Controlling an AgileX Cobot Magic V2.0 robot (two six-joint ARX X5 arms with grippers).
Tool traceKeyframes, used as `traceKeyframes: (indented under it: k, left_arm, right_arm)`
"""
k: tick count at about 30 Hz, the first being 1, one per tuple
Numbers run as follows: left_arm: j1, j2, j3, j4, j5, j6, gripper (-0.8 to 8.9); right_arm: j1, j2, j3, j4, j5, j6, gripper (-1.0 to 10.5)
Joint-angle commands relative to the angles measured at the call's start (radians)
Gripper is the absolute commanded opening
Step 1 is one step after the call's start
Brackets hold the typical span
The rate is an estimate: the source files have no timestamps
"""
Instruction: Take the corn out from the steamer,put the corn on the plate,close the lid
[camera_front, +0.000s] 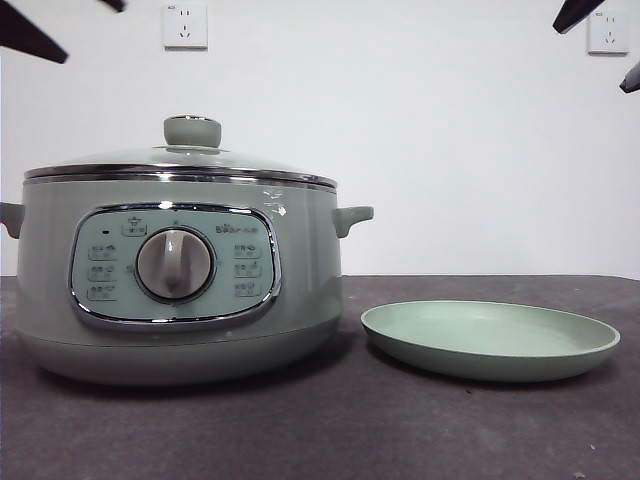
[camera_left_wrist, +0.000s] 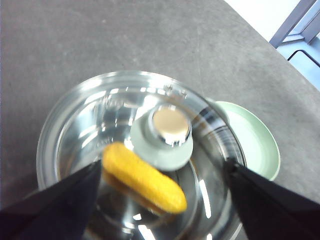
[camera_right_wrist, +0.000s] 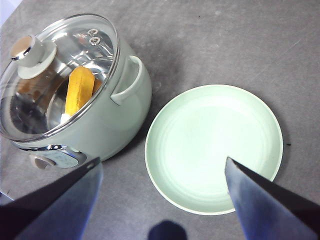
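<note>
Pale green and bare, your plate (camera_front: 490, 340) sits at near right on the grey table (camera_front: 300, 430), just beside the steamer (camera_front: 180, 290) so the corn has a short trip. Your right gripper (camera_right_wrist: 160, 170) hangs above that plate with jaws wide, carrying nothing. At left, the glass lid (camera_left_wrist: 100, 115) is seated on the steamer, the corn (camera_left_wrist: 142, 176) lying inside under it. Your left gripper (camera_left_wrist: 160, 175) hovers over the lid's knob (camera_left_wrist: 163, 135), jaws spread wide either side, likely poised to lift it.
</note>
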Motion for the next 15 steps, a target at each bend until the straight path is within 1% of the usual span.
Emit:
traceKeyframes:
  k: [1, 4, 7, 15]
  left_arm:
    - [-0.046, 0.063, 0.049, 0.003, -0.042, 0.014, 4.13]
    - [-0.093, 0.131, 0.1, 0.003, -0.087, 0.015, 4.12]
    - [-0.137, 0.198, 0.138, 0.006, -0.139, 0.038, 4.09]
    - [-0.211, 0.335, 0.164, 0.012, -0.256, 0.064, 4.09]
  right_arm:
    - [0.002, 0.002, 0.003, 0.003, 0.002, 0.006, 4.1]
    - [0.002, 0.002, 0.003, 0.003, 0.002, 0.006, 4.1]
    - [0.002, 0.002, 0.003, 0.003, 0.003, 0.006, 4.1]
    - [0.002, 0.002, 0.003, 0.003, 0.003, 0.006, 4.1]
